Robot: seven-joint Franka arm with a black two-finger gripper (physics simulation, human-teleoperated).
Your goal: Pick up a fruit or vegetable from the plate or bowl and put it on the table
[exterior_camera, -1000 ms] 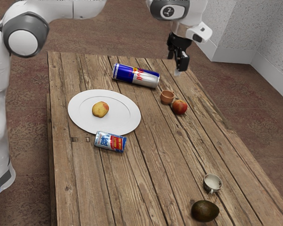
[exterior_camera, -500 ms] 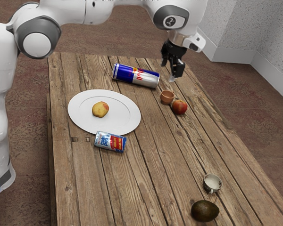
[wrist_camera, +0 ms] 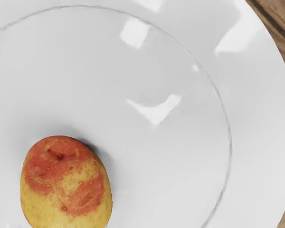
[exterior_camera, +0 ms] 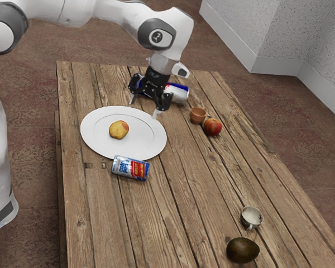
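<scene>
The arm (exterior_camera: 164, 34) had swung in toward the white plate (exterior_camera: 94, 133), bringing the gripper (exterior_camera: 143, 109) to its one o'clock in the exterior view, fingers apart and empty. The potato (exterior_camera: 119, 130) lay near mid-plate, probably the next grasp.

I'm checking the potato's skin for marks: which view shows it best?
The wrist view: there the potato is large, its red blotches clear, though cut off below. The exterior view shows it small but whole, on the plate.

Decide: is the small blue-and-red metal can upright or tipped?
Tipped: the can lies on its side on the wooden table.
</scene>
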